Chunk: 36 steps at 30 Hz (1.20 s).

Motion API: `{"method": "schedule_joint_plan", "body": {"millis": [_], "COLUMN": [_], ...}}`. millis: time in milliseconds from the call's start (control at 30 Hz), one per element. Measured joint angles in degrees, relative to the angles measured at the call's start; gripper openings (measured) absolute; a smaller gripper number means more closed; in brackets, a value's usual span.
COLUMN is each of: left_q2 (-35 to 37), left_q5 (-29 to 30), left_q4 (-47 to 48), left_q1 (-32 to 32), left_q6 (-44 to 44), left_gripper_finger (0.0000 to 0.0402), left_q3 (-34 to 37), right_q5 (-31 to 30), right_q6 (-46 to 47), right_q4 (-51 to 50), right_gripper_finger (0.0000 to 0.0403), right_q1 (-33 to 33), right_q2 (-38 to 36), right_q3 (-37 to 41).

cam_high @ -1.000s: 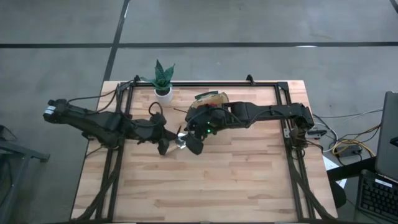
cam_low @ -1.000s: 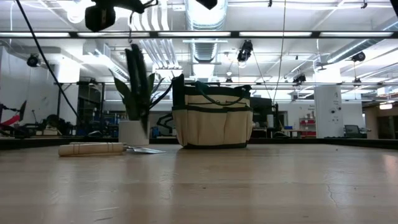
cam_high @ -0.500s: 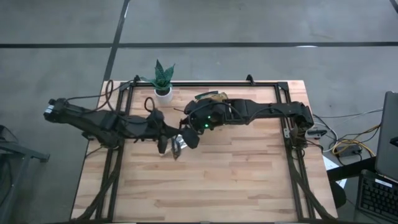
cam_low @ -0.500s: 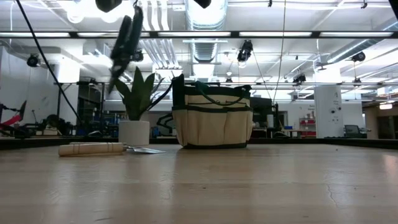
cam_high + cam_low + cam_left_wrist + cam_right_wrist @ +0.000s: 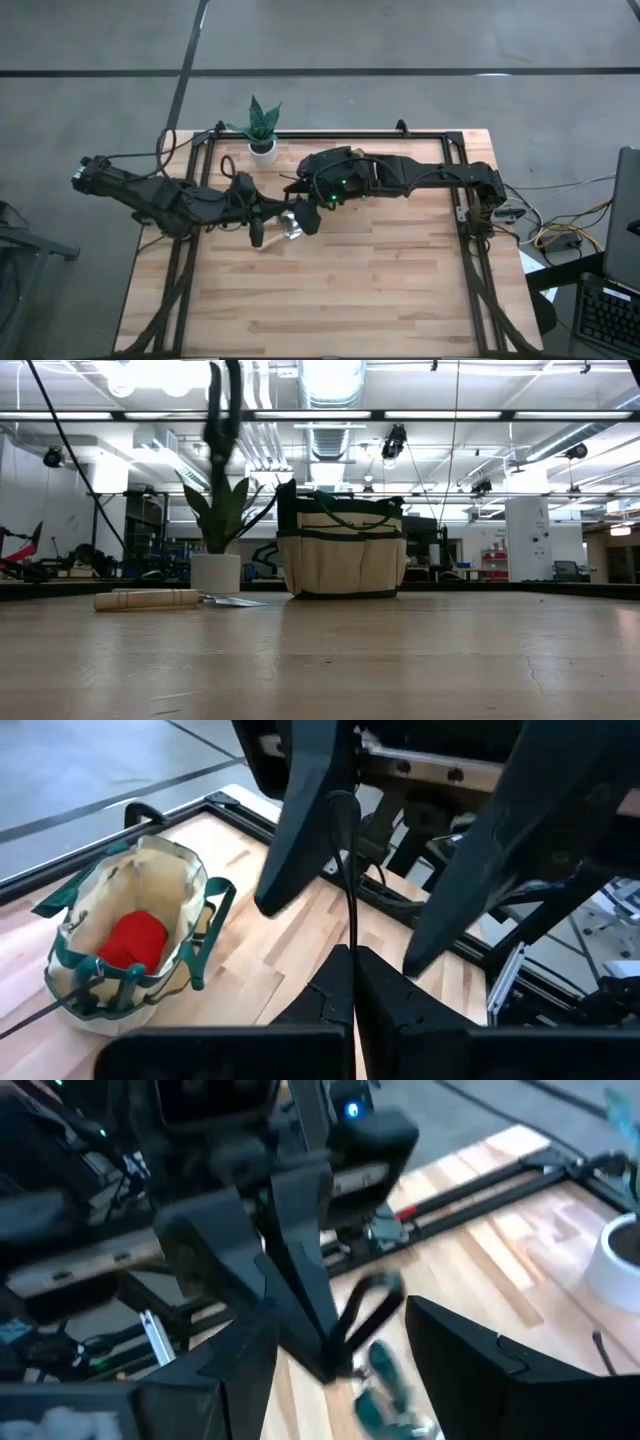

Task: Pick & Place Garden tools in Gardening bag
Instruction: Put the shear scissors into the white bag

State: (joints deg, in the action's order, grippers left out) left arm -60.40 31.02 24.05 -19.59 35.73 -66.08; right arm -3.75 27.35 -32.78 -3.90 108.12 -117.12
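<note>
- Pale wood planks make up the table [image 5: 380, 290], and both dark arms meet over its middle.
- The right gripper [image 5: 306, 216] hangs beside the left arm's wrist with its fingers half open and nothing between them.
- The tan gardening bag [image 5: 342, 555] stands upright at the far side of the table. From above, the right arm now covers it, where a second ago it showed.
- The potted plant [image 5: 216, 572] stands just beside the bag.
- Two wooden-handled tools lie flat on the table, untouched.
- The left gripper [image 5: 352, 955] has its fingers pressed together on the pruning shears [image 5: 222, 420]. We see them climb from plant height to the top of the low view within a second, so we judge the carry to the bag is underway.
- The red soft item [image 5: 135, 940] sits inside the bag.
</note>
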Motion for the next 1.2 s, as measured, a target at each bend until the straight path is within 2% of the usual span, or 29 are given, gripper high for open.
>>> {"method": "schedule_joint_plan", "body": {"millis": [400,767,1200], "left_q2": [0.0,0.0,0.0], "left_q5": [0.01,1.39,1.69], "left_q4": [-0.02,-0.04,-0.63], "left_q1": [-0.09,-0.07,-0.02], "left_q6": [-0.15,-0.58,-0.61], "left_gripper_finger": [0.0,0.0,0.0007], "left_q3": [0.07,0.09,0.09], "right_q5": [-0.07,1.26,1.38], "right_q6": [-2.38,-5.92,-6.6], "right_q4": [0.83,0.83,1.31], "right_gripper_finger": [0.0134,0.0015,0.0008], "right_q1": [0.22,0.2,0.17], "right_q2": [0.04,0.04,-0.62], "right_q3": [-0.37,-0.42,-0.42]}}
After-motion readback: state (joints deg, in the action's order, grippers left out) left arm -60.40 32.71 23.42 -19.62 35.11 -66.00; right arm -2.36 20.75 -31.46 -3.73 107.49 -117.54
